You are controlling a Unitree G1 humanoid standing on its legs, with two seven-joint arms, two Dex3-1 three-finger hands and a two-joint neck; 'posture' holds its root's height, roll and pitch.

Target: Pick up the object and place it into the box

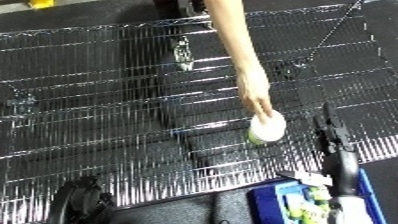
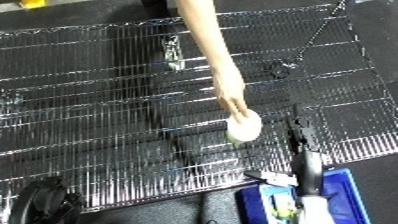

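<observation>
On the wire-grid shelf (image 1: 107, 110), a person's hand (image 1: 258, 102) sets down a white-and-green cylindrical object (image 1: 266, 128); no legible label. Right hand (image 1: 330, 135) nearby, fingers' state indeterminate. Blue bin (image 1: 275, 197) below.

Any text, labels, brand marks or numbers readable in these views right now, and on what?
None can be read.
Pale round object held by a person's hand over the wire rack: no print shows.
Blue bin: no readable label; the items in it are too blurred to tell.
Robot's right hand: black, no marking visible.
Yellow thing at the top edge: no text visible.
</observation>
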